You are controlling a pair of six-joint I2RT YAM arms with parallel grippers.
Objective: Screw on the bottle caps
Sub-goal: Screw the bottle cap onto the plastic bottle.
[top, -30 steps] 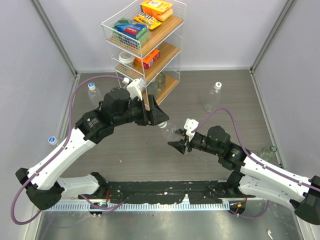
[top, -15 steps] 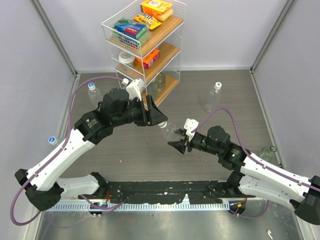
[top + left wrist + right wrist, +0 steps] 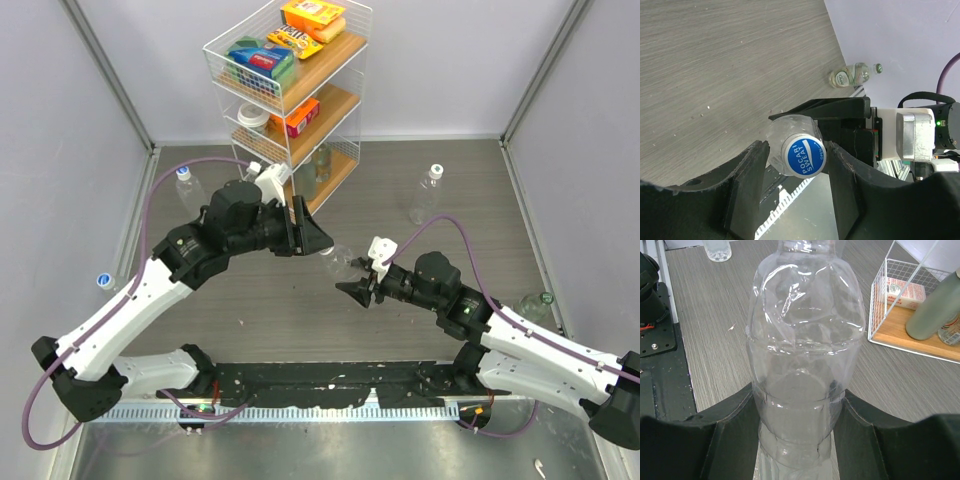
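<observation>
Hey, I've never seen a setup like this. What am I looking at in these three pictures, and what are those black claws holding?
These are two robot arms bolted at a table's near edge. The wide picture looks down from above. The other two come from small cameras on each wrist.

The right gripper is clamped on a clear plastic bottle, holding it up between the arms. The left gripper sits either side of its blue Pocari Sweat cap; whether it is squeezing is unclear.

On the grey table sit several spare bottles and a loose cap. A wire rack of snack boxes stands at the back.
</observation>
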